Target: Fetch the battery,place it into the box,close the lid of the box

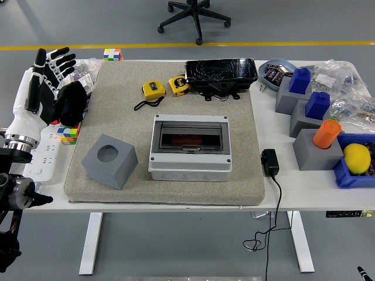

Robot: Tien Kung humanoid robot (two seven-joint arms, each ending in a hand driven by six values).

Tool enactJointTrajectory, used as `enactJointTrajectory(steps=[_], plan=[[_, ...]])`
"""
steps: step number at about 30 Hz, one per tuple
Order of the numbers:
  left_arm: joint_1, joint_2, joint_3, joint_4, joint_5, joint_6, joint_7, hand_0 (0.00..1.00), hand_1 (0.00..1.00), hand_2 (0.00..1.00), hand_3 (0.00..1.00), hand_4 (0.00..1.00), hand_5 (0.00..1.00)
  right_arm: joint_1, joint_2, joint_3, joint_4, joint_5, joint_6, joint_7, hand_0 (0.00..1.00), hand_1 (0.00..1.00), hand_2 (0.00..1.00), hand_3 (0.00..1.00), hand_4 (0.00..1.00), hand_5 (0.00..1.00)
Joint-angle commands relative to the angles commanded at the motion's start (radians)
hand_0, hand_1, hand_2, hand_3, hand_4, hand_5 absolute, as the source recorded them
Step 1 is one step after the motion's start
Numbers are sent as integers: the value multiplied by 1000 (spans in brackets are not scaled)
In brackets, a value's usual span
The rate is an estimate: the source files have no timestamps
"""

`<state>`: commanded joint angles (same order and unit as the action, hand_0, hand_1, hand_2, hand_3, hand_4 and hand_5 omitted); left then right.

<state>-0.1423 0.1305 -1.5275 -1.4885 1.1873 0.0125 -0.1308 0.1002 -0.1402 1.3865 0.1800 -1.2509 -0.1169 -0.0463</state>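
The fingers (55, 58) of the left hand (41, 82) are spread, holding nothing. The box (189, 147) looks hard; its lid looks light.

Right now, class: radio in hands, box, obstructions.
Left hand open, raised at table's left edge. Right hand unseen. Box on mat, lid shut. Nothing blocking it.

At frame centre the grey box (190, 147) has bare mat (193, 111) on all sides; a grey cube (109, 160) stands to its lower left, two yellow tape measures (166, 88) and a black tray (222, 74) above. The right edge is crowded with grey blocks (304, 117), and a black adapter (269, 162) lies just off the mat.
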Motion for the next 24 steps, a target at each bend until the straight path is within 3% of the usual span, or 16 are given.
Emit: enactJointTrajectory(steps=[12, 18, 24], plan=[[-20, 13, -3, 13, 2, -11, -22, 803, 790, 754, 750, 998, 998, 3, 11, -17, 0, 35, -5, 14, 840, 812, 796, 832, 998, 998], [-38, 11, -13, 41, -116, -64, -65, 836, 810, 769, 765, 998, 998, 2, 16, 0, 0, 26, -7, 10, 840, 812, 796, 831, 998, 998], [-33, 6, -23, 44, -73, -68, -44, 851, 845, 796, 781, 998, 998, 8, 20, 0, 0, 28, -8, 11, 839, 810, 794, 831, 998, 998]])
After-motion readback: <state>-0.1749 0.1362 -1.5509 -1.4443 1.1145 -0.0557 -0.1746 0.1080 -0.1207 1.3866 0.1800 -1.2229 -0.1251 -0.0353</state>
